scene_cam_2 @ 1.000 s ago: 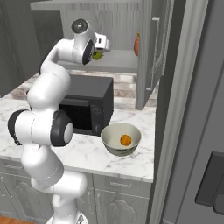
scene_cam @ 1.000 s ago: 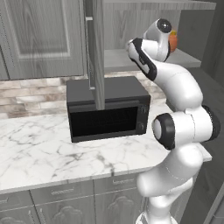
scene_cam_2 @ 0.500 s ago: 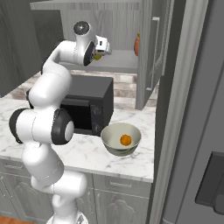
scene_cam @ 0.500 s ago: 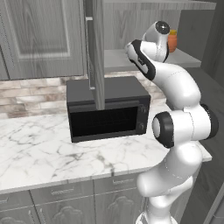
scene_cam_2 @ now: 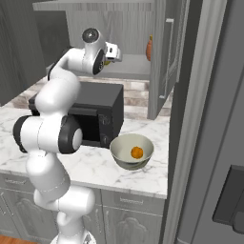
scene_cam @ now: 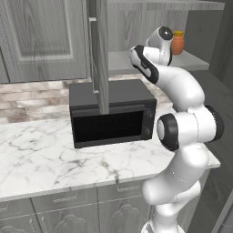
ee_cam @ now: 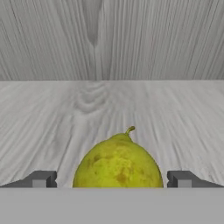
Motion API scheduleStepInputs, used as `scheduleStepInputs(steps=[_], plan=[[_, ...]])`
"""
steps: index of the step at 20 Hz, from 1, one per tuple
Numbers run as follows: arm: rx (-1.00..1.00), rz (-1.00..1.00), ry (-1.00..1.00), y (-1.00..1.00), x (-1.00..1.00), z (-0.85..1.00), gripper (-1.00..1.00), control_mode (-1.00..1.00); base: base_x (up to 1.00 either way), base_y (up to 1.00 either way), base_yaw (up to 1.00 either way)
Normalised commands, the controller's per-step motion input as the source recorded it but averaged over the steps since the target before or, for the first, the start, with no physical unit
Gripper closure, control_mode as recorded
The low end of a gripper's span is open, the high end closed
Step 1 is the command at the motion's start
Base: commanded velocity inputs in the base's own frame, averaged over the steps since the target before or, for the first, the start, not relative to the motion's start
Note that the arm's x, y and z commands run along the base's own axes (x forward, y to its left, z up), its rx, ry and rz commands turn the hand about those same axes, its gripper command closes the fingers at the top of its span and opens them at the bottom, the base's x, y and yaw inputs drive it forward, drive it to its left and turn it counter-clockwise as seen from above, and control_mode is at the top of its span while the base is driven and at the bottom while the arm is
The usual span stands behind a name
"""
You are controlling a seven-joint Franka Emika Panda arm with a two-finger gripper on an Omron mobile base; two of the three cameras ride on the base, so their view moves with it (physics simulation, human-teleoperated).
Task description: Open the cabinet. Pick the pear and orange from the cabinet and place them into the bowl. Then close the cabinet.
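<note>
The cabinet (scene_cam: 98, 54) stands open, and my arm reaches onto its grey inner shelf (ee_cam: 175, 113). The yellow-green pear (ee_cam: 117, 164) rests on that shelf, directly in front of the hand. My gripper (ee_cam: 111, 181) is open, one fingertip on each side of the pear with a gap to both. In the right base view the gripper (scene_cam_2: 114, 52) hovers at the shelf's front edge above the microwave. The orange (scene_cam_2: 137, 152) lies inside the bowl (scene_cam_2: 116, 147) on the counter.
A black microwave (scene_cam: 111, 113) sits under the shelf. A terracotta jar (scene_cam: 177, 42) stands at the shelf's right end. The open right door (scene_cam_2: 162, 62) juts out near the bowl, and the left door's edge hangs over the microwave. A tall grey fridge (scene_cam_2: 214, 143) borders the counter.
The hand has pushed a little further in over the shelf toward the pear. Its fingers stay equally wide apart. The orange and bowl have not moved.
</note>
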Motion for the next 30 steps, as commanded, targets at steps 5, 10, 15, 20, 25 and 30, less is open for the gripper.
scheduleStepInputs(steps=[5,10,15,20,25,30], plan=[[0.00,0.00,0.00,0.00,0.33,-0.03,-1.00,-1.00,0.00,0.00,0.00],[0.00,0.00,0.00,0.00,0.24,-0.15,1.00,-1.00,0.00,0.00,0.00],[0.00,0.00,0.00,0.00,-0.02,0.00,1.00,-1.00,0.00,0.00,0.00],[0.00,0.00,-0.10,0.00,-0.63,0.43,1.00,-1.00,0.00,0.00,0.00],[0.00,0.00,-0.09,0.00,-1.00,0.66,1.00,-1.00,0.00,0.00,0.00],[0.01,0.00,-0.02,0.00,-1.00,0.14,1.00,-1.00,0.00,0.00,0.00]])
